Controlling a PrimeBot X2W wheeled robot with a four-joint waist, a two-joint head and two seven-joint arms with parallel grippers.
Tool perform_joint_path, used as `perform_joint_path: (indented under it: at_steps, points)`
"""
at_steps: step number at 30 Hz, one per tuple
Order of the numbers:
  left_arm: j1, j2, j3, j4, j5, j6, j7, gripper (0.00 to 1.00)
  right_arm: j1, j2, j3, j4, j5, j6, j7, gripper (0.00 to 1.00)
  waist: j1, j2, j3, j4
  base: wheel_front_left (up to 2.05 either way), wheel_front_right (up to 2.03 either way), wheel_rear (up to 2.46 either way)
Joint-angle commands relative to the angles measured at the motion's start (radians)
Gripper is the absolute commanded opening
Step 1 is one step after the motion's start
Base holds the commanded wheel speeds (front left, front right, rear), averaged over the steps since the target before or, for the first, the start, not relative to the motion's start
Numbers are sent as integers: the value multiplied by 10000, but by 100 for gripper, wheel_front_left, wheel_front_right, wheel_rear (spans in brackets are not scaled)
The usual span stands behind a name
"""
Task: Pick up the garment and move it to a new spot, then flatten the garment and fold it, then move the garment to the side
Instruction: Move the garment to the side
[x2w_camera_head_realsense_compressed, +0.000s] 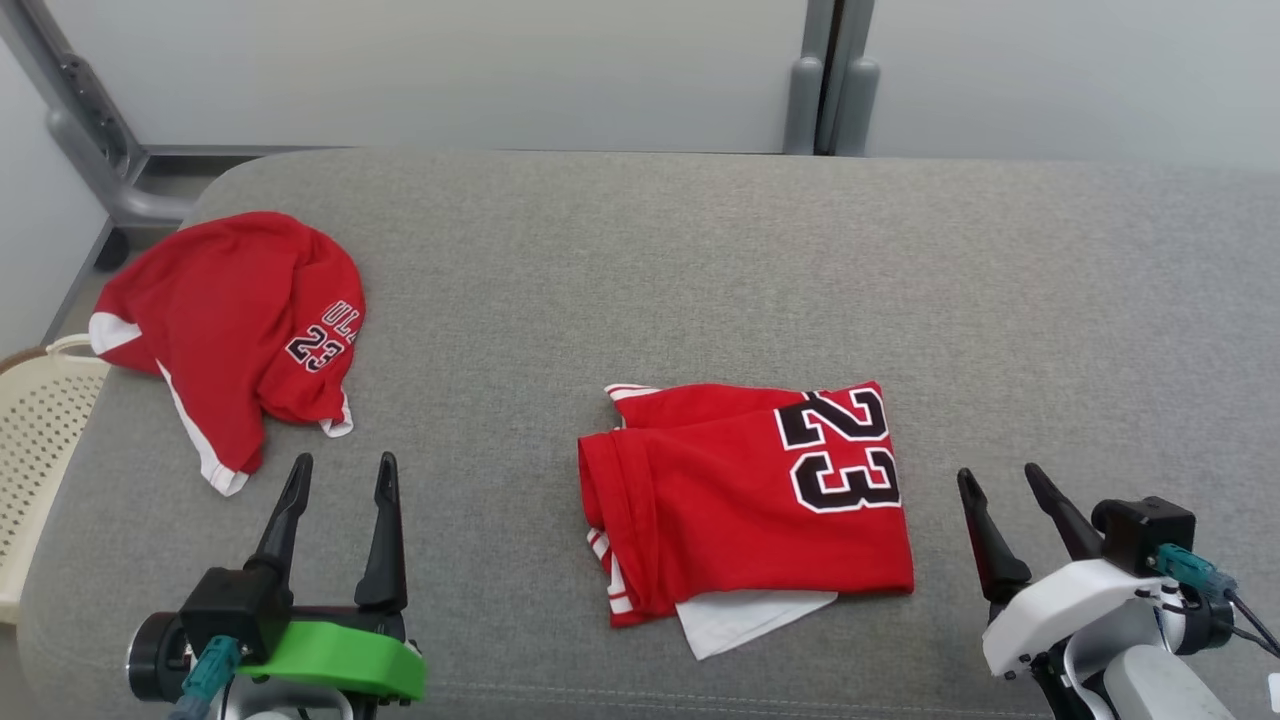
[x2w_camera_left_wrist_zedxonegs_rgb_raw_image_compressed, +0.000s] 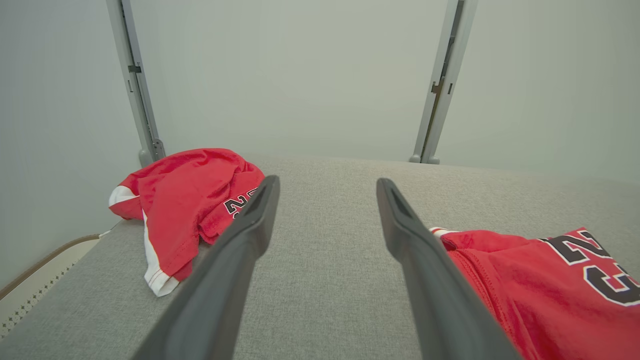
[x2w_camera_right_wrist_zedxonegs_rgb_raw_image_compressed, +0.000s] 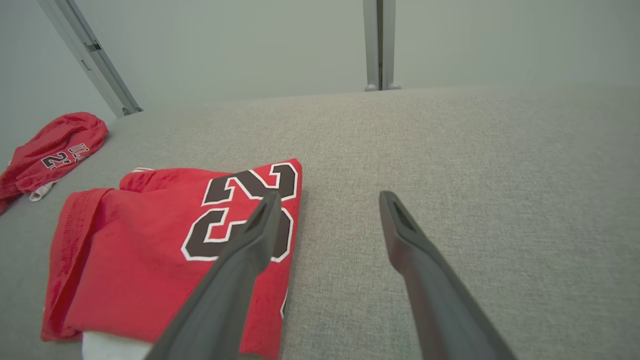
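Note:
A folded red garment (x2w_camera_head_realsense_compressed: 745, 500) with a black "23" lies flat in the middle of the grey padded table (x2w_camera_head_realsense_compressed: 700, 260), a white layer peeking out at its near edge. It also shows in the left wrist view (x2w_camera_left_wrist_zedxonegs_rgb_raw_image_compressed: 540, 285) and the right wrist view (x2w_camera_right_wrist_zedxonegs_rgb_raw_image_compressed: 165, 255). My left gripper (x2w_camera_head_realsense_compressed: 342, 470) hovers open at the lower left, apart from the cloth, its tips (x2w_camera_left_wrist_zedxonegs_rgb_raw_image_compressed: 327, 187) spread wide. On the garment's right, my right gripper (x2w_camera_head_realsense_compressed: 1000, 478) stands open too, holding nothing (x2w_camera_right_wrist_zedxonegs_rgb_raw_image_compressed: 327, 200).
A second red garment (x2w_camera_head_realsense_compressed: 235, 320) lies crumpled at the table's far left corner, seen also in the left wrist view (x2w_camera_left_wrist_zedxonegs_rgb_raw_image_compressed: 185, 200). A cream perforated basket (x2w_camera_head_realsense_compressed: 35, 450) stands off the left edge. Grey frame posts (x2w_camera_head_realsense_compressed: 835, 80) rise behind the table.

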Motion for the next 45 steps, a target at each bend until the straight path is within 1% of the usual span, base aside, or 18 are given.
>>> perform_joint_path:
  at_steps: [1, 6, 12, 18, 19, 20, 21, 26, 30, 36, 41, 45]
  points:
    - [-242, -40, -89, 17, -41, -91, -80, 100, -346, -123, 253, 345, 277, -1, 100, 100, 0, 0, 400, 560, 0, 0, 0]
    - [-510, -214, -326, 110, -105, -161, -102, 100, -1212, -417, 1031, 1483, 896, -1, 248, 100, 0, 0, 790, 1191, 0, 0, 0]
    - [-773, -345, -507, 311, -159, -250, -153, 100, -2034, -652, 1573, 2797, 1665, -1, 424, 100, 0, 0, 1044, 1795, 0, 0, 0]
    - [-870, -434, -465, 296, -170, -254, -156, 100, -2405, -756, 2067, 3458, 2450, -1, 827, 100, 0, 0, 1141, 2040, 0, 0, 0]
    - [-870, -445, -445, 279, -157, -263, -157, 100, -2468, -743, 2199, 3507, 2626, -1, 926, 84, 0, 0, 1158, 2057, 0, 0, 0]
    - [-872, -453, -416, 250, -144, -261, -157, 100, -2539, -778, 2297, 3548, 2725, -1, 944, 27, 0, 0, 1179, 2064, 0, 0, 0]
    - [-872, -462, -389, 227, -126, -269, -154, 100, -2599, -825, 2363, 3592, 2832, -1, 902, 0, 0, 0, 1203, 2059, 0, 0, 0]
    - [-820, -501, -284, 93, -29, -294, -152, 100, -2923, -1032, 2500, 3648, 3192, -9, 547, 0, 0, 0, 1249, 1779, 0, 0, 0]
    - [-764, -510, -249, 21, 49, -328, -153, 100, -2932, -1144, 2608, 3457, 3218, -9, 214, 0, 0, 0, 1205, 1250, 0, 0, 0]
    - [-762, -413, -181, -79, 186, -410, -153, 100, -2644, -1312, 2791, 3027, 2829, -7, -146, 0, 0, 0, 1186, 59, 0, 0, 0]
    - [-801, -273, -128, -199, 277, -436, -154, 100, -2625, -1335, 2727, 2591, 2008, -7, -377, 0, 0, 0, 1249, -1102, 0, 0, 0]
    - [-885, -173, -94, -298, 322, -457, -154, 100, -2608, -1218, 2509, 2177, 1283, -7, -449, 0, 0, 0, 1370, -1986, 0, 0, 0]
